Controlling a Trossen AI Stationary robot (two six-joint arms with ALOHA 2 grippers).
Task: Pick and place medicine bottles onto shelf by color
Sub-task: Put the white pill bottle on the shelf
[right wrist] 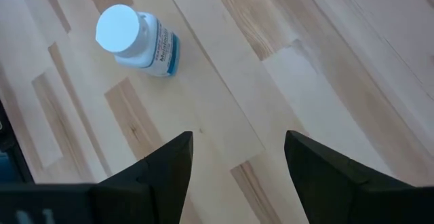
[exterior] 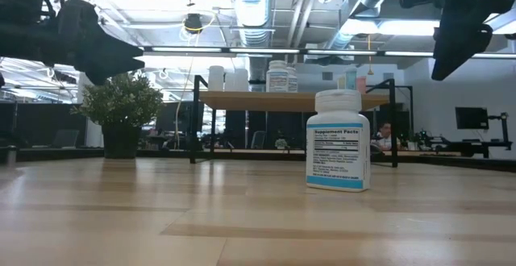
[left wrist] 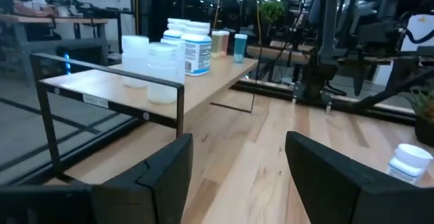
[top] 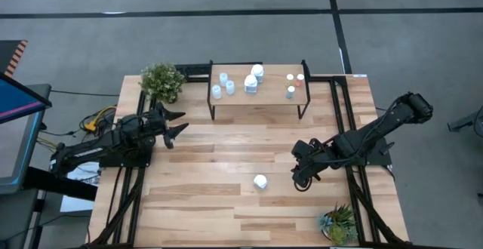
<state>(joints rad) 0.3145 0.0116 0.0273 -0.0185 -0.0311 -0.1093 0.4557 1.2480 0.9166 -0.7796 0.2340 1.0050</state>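
Observation:
A white medicine bottle (top: 260,181) with a blue-edged label stands upright on its base on the tabletop; it shows in the low view (exterior: 339,141) and the right wrist view (right wrist: 135,39). My right gripper (top: 299,178) is open and empty, raised above the table just right of it. The shelf (top: 259,94) at the far middle carries three pale-blue bottles (top: 223,87), two white ones (top: 254,78) and three small coloured ones (top: 294,83). My left gripper (top: 175,123) is open and empty, left of the shelf.
A potted plant (top: 162,81) stands at the far left beside the shelf, another (top: 339,223) at the near right corner. Black frame rails (top: 349,128) run along both table sides. The wooden tabletop (top: 219,158) lies between the arms.

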